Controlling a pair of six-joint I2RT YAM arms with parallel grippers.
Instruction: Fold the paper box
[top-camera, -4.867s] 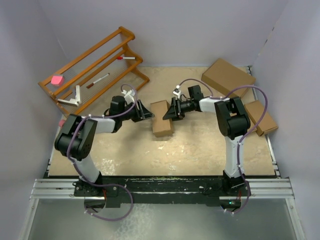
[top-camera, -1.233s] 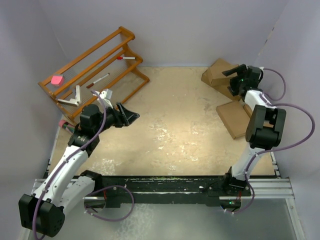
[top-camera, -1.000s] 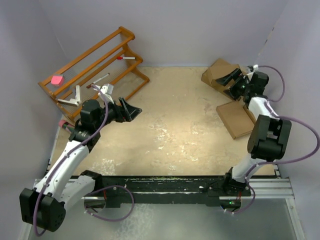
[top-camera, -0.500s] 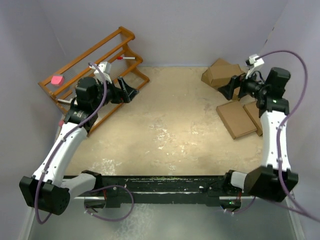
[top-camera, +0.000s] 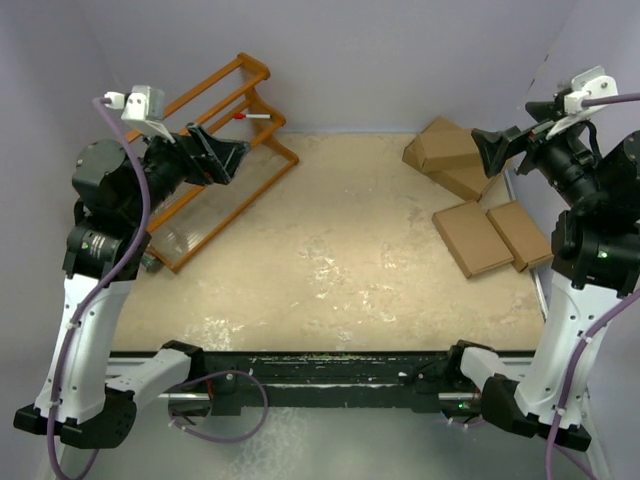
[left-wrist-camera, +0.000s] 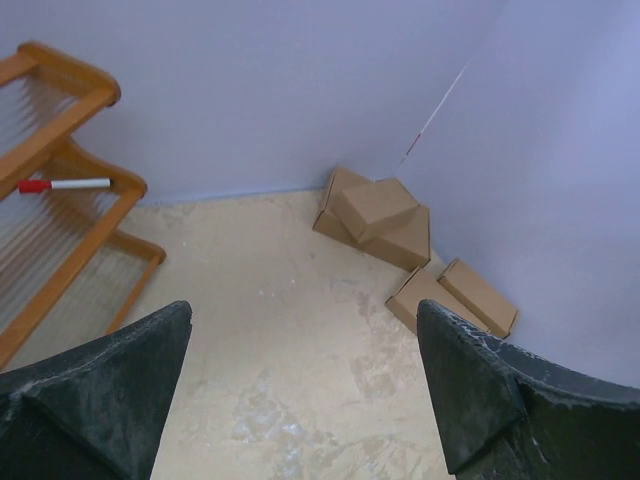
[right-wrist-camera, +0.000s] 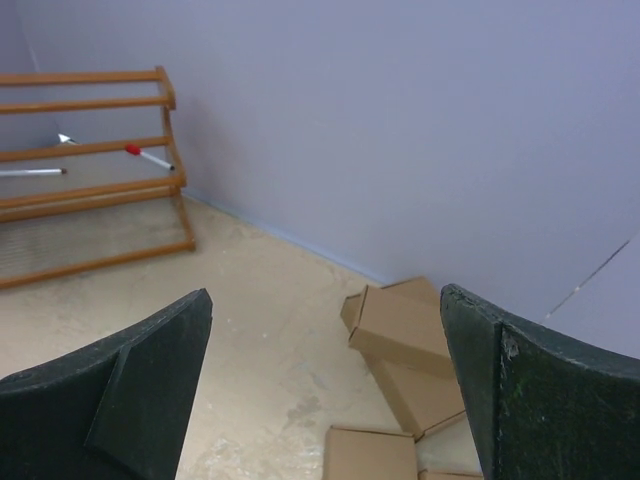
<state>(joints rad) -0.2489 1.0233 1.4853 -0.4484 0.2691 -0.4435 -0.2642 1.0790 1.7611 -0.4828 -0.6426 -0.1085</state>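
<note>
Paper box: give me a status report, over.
Left gripper and right gripper open, empty, raised. Paper box folded, sitting on the larger box, far right corner. Nothing on it; two flat boxes alongside.

**Brown card, orange wood, lilac walls**

The table (top-camera: 330, 260) is sandy beige, mottled with whitish blotches, and the walls (top-camera: 400, 60) are a plain pale lilac-grey. All 4 boxes are unprinted brown cardboard: the paper box (top-camera: 447, 147), the larger box (top-camera: 478, 182) under it, and 2 flat boxes (top-camera: 472, 238), whose shade is slightly lighter. The rack (top-camera: 255, 75) is glossy orange-brown wood and carries a white marker (top-camera: 255, 116) with a red cap. The left arm (top-camera: 85, 320) and right arm (top-camera: 570, 330) have white shells with black joints, and purple cables (top-camera: 135, 215) run along them. The left gripper (left-wrist-camera: 302, 315) and right gripper (right-wrist-camera: 327, 293) are charcoal black, with pale scuffs along the edges. The base rail (top-camera: 320, 365) is black.
</note>
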